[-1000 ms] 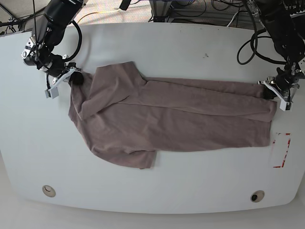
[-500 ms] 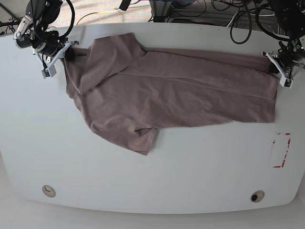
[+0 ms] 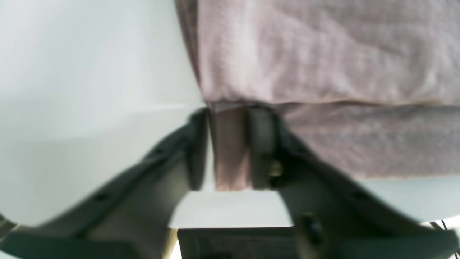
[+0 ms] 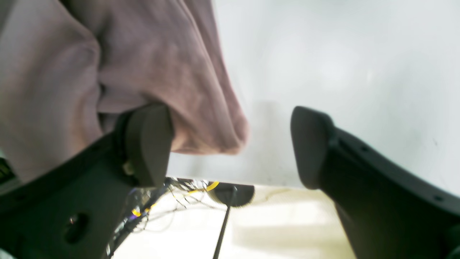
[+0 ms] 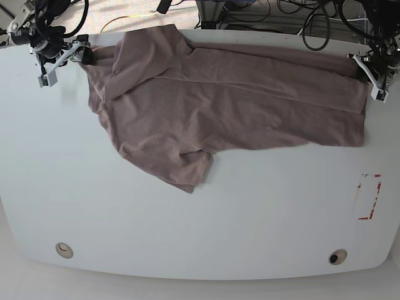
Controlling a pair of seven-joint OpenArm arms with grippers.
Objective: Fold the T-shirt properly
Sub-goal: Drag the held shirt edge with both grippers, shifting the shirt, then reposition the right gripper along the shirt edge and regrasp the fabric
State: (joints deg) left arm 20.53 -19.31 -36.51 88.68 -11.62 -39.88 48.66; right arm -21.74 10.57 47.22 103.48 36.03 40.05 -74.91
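The mauve-pink T-shirt (image 5: 219, 106) lies spread flat across the far part of the white table (image 5: 187, 225), one sleeve pointing toward the front. My right gripper (image 5: 65, 56) is at the shirt's far left corner. Its jaws stand wide open in the right wrist view, with a fold of the T-shirt (image 4: 161, 64) resting against one finger (image 4: 147, 144). My left gripper (image 5: 373, 74) is at the far right corner. The left wrist view shows a strip of the T-shirt's (image 3: 323, 54) hem between the fingers (image 3: 260, 144), with a thin gap on one side.
A red-marked rectangle (image 5: 369, 197) is at the table's right edge. Two round holes (image 5: 64, 250) (image 5: 337, 257) sit near the front edge. Cables (image 5: 262, 12) and equipment lie just beyond the far edge, close behind both grippers.
Both arms have pulled the T-shirt toward the table's far edge, and it lies flatter. Both grippers, shut on the fabric before, have opened their jaws.
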